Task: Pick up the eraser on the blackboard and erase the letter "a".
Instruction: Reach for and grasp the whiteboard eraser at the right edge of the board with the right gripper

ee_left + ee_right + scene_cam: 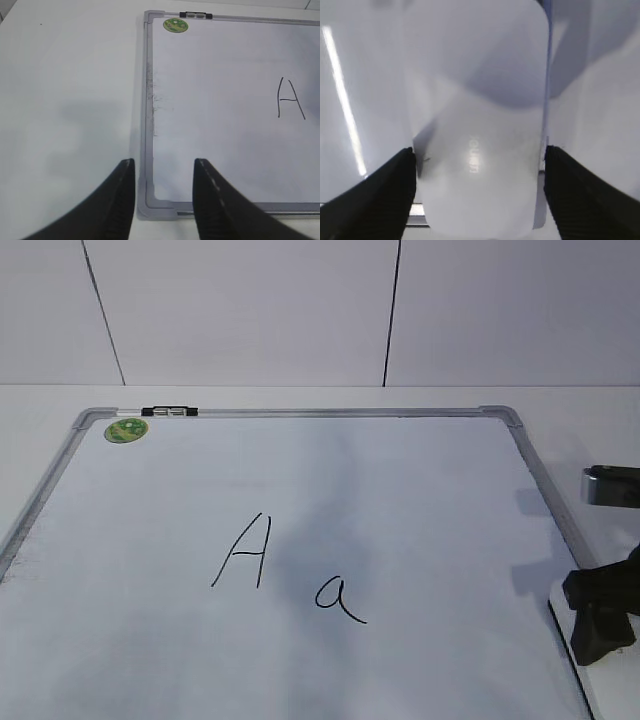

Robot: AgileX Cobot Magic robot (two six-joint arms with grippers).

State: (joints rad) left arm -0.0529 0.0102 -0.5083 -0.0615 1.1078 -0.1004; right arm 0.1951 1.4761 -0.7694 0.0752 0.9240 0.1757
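Note:
The blackboard (420, 500) is a white board in a grey frame, lying flat. A small handwritten letter "a" (338, 598) sits near its middle, right of a taller capital A (243, 552). The white eraser (475, 100) lies at the board's near right corner (566, 640). My right gripper (478, 150) stands over it, a black finger beside each long side, and is black in the exterior view (600, 625). My left gripper (164, 161) hangs open and empty above the board's near left corner (150, 205); the exterior view does not show it.
A round green sticker (126, 429) and a black-and-silver clip (170, 412) mark the board's far left corner. White tabletop (65, 100) surrounds the board, with a white wall (250, 310) behind. A grey-black part of the right arm (610, 485) hangs over the right edge.

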